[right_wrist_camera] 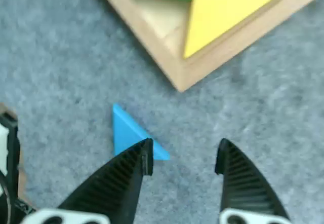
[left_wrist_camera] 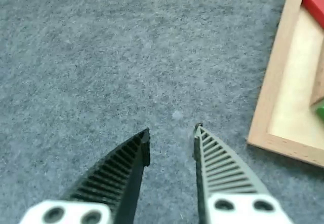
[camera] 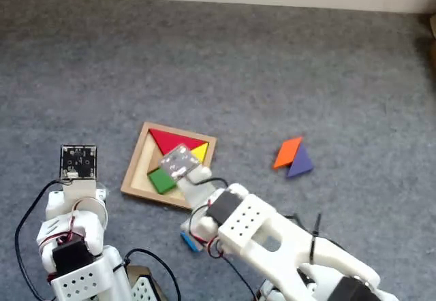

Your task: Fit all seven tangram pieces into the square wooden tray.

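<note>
High view: the square wooden tray [camera: 134,158] holds 4 pieces, a red triangle [camera: 174,139], a yellow triangle [camera: 200,152], a green piece [camera: 161,180] and a brown wood-coloured piece. An orange parallelogram [camera: 287,152] touches a purple triangle [camera: 300,164] well apart on the carpet [camera: 272,56].

Left wrist view: the left gripper [left_wrist_camera: 172,130] hovers narrowly parted beside the tray.

Right wrist view: the right gripper [right_wrist_camera: 185,145] is spread wide, 1 fingertip over a blue triangle [right_wrist_camera: 126,130] near the tray's corner.

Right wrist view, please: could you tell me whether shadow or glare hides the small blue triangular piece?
Right wrist view: no glare, even light on the small blue triangular piece, partly behind the open right gripper. High view: that arm partly hides it.
</note>
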Controlling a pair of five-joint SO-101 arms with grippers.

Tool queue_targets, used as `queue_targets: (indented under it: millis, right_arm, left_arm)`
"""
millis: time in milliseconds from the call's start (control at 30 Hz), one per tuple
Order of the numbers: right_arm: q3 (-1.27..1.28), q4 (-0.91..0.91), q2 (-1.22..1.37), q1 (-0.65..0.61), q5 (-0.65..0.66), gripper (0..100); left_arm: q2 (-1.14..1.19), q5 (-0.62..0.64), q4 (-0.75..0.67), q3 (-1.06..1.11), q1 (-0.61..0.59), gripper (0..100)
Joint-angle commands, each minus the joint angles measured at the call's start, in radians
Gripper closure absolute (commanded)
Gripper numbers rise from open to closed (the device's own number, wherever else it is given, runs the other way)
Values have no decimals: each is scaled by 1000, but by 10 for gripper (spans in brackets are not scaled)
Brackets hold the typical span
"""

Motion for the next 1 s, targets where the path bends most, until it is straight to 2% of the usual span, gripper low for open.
queue_targets:
  millis: [0,233,433,700,833,967]
  right_arm:
    - [-5,-16,8,-77,15,775]
    - [-5,-21,19,-211,17,775]
    - [1,-24,21,-259,17,775]
    - [111,-188,22,-254,17,776]
    - [140,-205,22,-236,26,812]
    - [145,-206,24,-193,92,841]
  left_arm:
    - [-56,2,-5,-19,-12,841]
    - [-56,2,-5,-19,-12,841]
    - [-56,2,-5,-18,-12,841]
    - [-56,2,-5,-15,-12,841]
    - [-56,2,-5,-15,-12,841]
    - [-56,2,-5,-13,-12,841]
